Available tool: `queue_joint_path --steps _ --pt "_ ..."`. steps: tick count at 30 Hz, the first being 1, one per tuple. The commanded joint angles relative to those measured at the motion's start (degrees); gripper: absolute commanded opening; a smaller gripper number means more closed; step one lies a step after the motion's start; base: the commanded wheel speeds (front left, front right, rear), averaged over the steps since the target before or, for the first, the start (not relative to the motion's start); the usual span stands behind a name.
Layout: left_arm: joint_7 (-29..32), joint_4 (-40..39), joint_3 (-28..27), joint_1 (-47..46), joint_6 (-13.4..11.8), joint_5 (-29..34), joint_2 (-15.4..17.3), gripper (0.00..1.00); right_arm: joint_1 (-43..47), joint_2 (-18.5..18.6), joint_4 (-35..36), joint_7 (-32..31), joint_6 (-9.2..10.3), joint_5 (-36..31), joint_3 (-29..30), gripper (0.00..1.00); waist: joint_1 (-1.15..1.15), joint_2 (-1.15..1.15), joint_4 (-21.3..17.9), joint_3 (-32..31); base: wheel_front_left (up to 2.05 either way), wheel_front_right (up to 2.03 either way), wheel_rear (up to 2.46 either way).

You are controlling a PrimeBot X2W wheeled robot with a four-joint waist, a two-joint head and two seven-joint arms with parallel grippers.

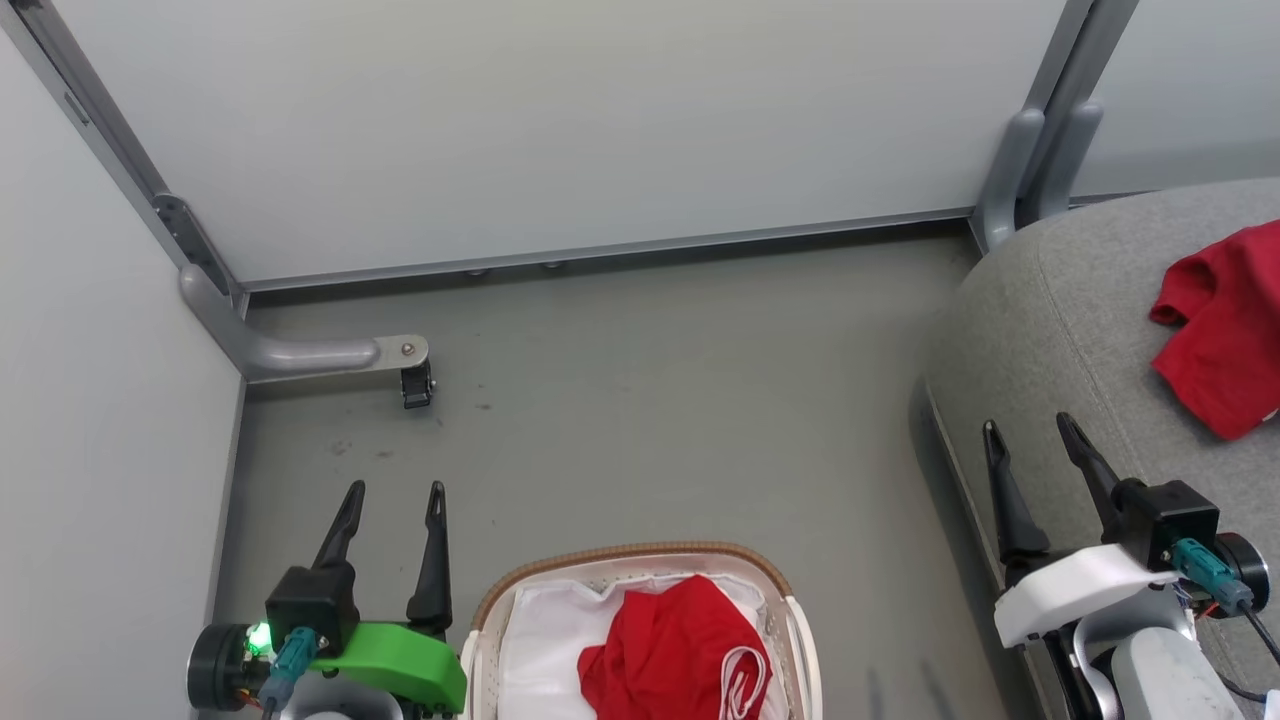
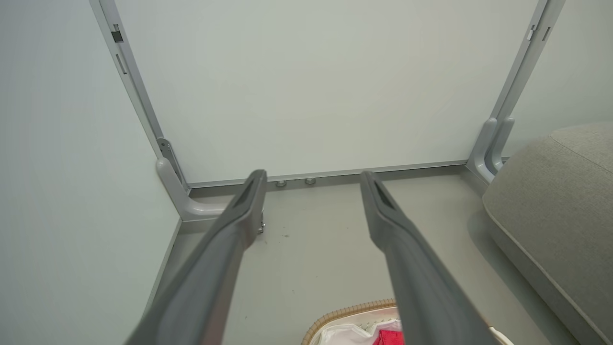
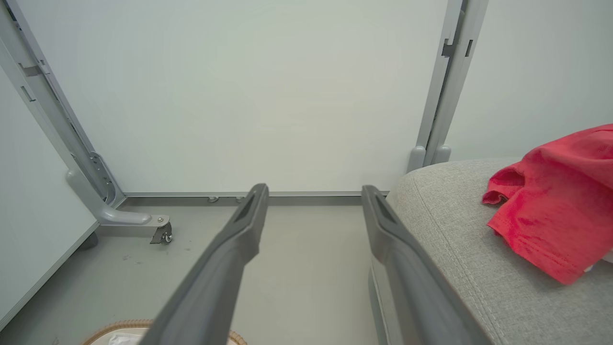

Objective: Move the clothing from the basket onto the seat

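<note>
Red clothing (image 1: 675,650) lies in the basket (image 1: 630,553), more on the seat (image 1: 1060,300). Left gripper (image 1: 396,488) and right gripper (image 1: 1028,422) gape wide, empty.

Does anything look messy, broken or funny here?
Nothing is broken or spilled. One red garment lies crumpled on the grey sofa cushion, and a second red garment sits bunched in the laundry basket on its rumpled white liner. That looks like laundry halfway moved, not a mess.
</note>
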State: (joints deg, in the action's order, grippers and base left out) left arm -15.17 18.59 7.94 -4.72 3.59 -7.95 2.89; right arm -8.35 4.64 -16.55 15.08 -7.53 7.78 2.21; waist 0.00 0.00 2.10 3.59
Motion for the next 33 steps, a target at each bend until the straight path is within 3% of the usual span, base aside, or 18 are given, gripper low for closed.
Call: queue_joint_path --steps 1,17,33 --pt "0.03 -0.25 -0.09 1.47 0.29 -0.22 0.03 1.00 1.30 0.01 -0.06 0.13 0.08 0.32 0.12 1.00 0.00 0.00 -0.24 -1.82 0.00 0.00 0.00" --pt "0.03 -0.18 0.92 3.65 0.91 -1.32 0.05 1.00 2.62 -0.90 -0.48 0.13 0.08 0.39 -0.03 1.00 0.00 0.00 -2.26 -1.76 0.00 0.00 0.00" --pt "0.03 11.11 11.09 -10.53 3.50 -8.49 0.11 1.00 -8.26 -1.40 3.34 0.13 0.08 3.88 -2.93 1.00 0.00 0.00 -8.78 16.88 0.00 0.00 0.00"
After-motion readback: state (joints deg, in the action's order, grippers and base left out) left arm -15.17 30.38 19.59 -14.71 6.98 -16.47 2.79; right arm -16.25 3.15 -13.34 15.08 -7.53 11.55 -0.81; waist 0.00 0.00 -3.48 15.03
